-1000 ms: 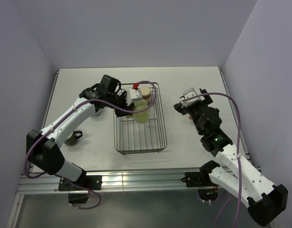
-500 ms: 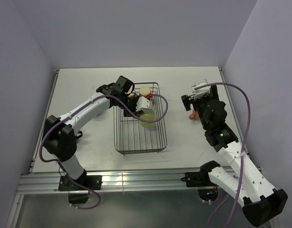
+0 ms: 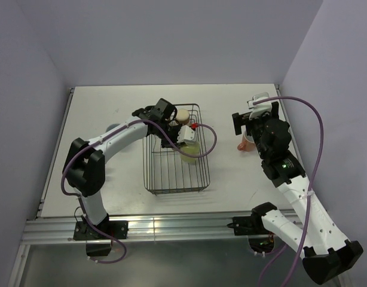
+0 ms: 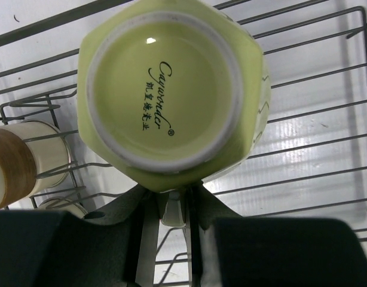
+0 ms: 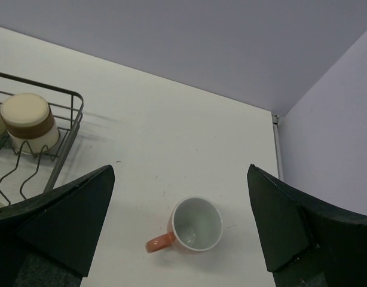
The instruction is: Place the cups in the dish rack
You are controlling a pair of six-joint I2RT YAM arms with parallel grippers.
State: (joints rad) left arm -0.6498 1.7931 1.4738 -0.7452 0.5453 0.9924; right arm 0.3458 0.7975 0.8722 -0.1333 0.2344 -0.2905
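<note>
My left gripper [image 3: 187, 135] is over the black wire dish rack [image 3: 153, 179]. It is shut on the handle of the pale yellow mug [image 3: 190, 151]. In the left wrist view the mug [image 4: 165, 89] shows its base, low over the rack wires [image 4: 315, 155], with its handle between my fingers [image 4: 149, 233]. Two tan tumblers [image 4: 19, 164] stand in the rack's far end; one shows in the top view [image 3: 182, 113]. My right gripper [image 5: 180, 179] is open above the salmon-pink mug [image 5: 195, 226], which stands upright on the table [image 3: 246, 145]. The other cups are not clearly seen.
The rack's corner [image 5: 67, 116] and a tumbler [image 5: 29, 122] lie to the left of the right gripper. The right wall [image 5: 327, 149] and the table's edge rail [image 3: 285, 113] are close beside the salmon mug. The left arm's cable [image 3: 210, 140] loops over the rack.
My left gripper has carried the yellow mug right and nearer over the rack. My right gripper has moved back and to the right, uncovering the salmon mug.
</note>
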